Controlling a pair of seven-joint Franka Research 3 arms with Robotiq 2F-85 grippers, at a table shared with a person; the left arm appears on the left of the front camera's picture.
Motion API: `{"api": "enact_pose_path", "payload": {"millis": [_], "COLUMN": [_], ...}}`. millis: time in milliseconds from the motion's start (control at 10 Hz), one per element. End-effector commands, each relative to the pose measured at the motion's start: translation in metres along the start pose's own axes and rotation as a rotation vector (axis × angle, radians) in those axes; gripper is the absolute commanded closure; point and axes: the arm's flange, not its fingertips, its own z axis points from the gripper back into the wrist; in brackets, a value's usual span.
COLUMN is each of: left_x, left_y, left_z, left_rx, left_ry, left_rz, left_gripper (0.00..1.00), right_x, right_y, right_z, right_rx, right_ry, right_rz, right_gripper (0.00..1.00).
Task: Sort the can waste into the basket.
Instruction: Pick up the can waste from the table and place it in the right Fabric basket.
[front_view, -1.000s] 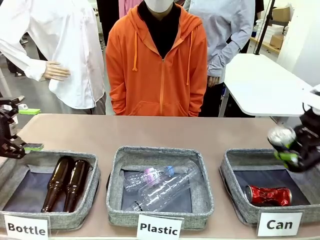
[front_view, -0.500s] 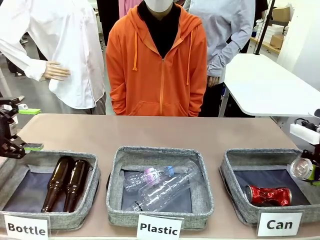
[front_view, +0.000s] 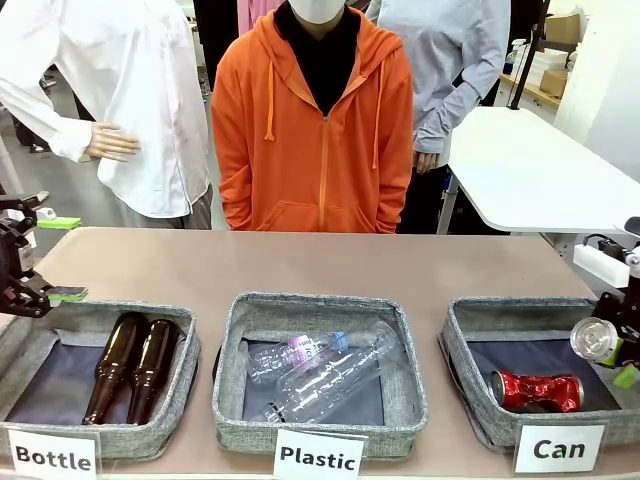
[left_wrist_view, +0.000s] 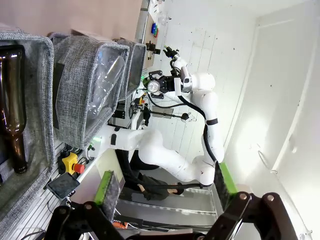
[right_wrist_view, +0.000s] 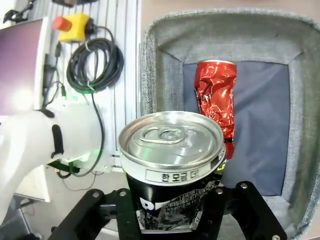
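My right gripper (front_view: 612, 352) hangs over the right side of the grey "Can" basket (front_view: 465, 320), shut on a dark can (front_view: 597, 339) whose silver top faces the camera. In the right wrist view this dark can (right_wrist_view: 172, 145) sits between my right gripper's (right_wrist_view: 172, 200) fingers, above the left wall of the basket (right_wrist_view: 225, 30). A crushed red can (front_view: 537, 391) lies on the basket's dark lining, and it also shows in the right wrist view (right_wrist_view: 216, 95). My left gripper (front_view: 30, 290) stands open and empty at the table's left edge, its green pads wide apart (left_wrist_view: 165, 185).
The middle "Plastic" basket (front_view: 230, 400) holds clear plastic bottles (front_view: 325, 375), and the left "Bottle" basket (front_view: 185, 390) holds two brown glass bottles (front_view: 130, 365). A person in an orange hoodie (front_view: 315, 130) stands at the far side. Off the table's near edge are cables (right_wrist_view: 95, 62) and a yellow stop box (right_wrist_view: 72, 25).
My right gripper has carried the dark can down and to the right, from above the basket's far right corner to low over its right side. The left arm has not moved.
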Motion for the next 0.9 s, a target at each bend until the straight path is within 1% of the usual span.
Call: {"api": "enact_pose_path", "payload": {"millis": [0,100,200,300,400,500,600,700,800], "left_x": [-0.003,-0.003,-0.003,-0.003,-0.003,-0.003,-0.003,-0.003,-0.003], "left_y": [0.0,0.0,0.0,0.0,0.0,0.0,0.0,0.0,0.0], "left_z": [0.001,0.001,0.001,0.001,0.001,0.001,0.001,0.001,0.001], "left_rx": [-0.006,-0.006,-0.006,-0.006,-0.006,-0.006,-0.006,-0.006,-0.006], "left_ry": [0.006,0.006,0.006,0.006,0.006,0.006,0.006,0.006,0.006], "left_rz": [0.003,0.003,0.003,0.003,0.003,0.003,0.003,0.003,0.003], "left_gripper": [0.0,0.0,0.0,0.0,0.0,0.0,0.0,0.0,0.0], "right_x": [0.006,0.007,0.007,0.008,0.012,0.018,0.022,0.026,0.031], "right_y": [-0.001,-0.003,-0.007,-0.011,-0.016,-0.021,-0.027,-0.035,-0.044], "right_z": [-0.002,0.001,0.003,0.004,0.004,0.005,0.013,0.017,0.02], "right_rx": [-0.036,-0.047,-0.061,-0.074,-0.09,-0.097,-0.094,-0.056,0.078], "right_ry": [-0.03,-0.058,-0.076,-0.07,-0.079,-0.147,-0.326,-0.475,-0.621], "right_rz": [-0.002,-0.007,-0.033,-0.068,-0.108,-0.135,-0.147,-0.212,-0.233], "right_gripper": [0.0,0.0,0.07,0.0,0.0,0.0,0.0,0.0,0.0]}}
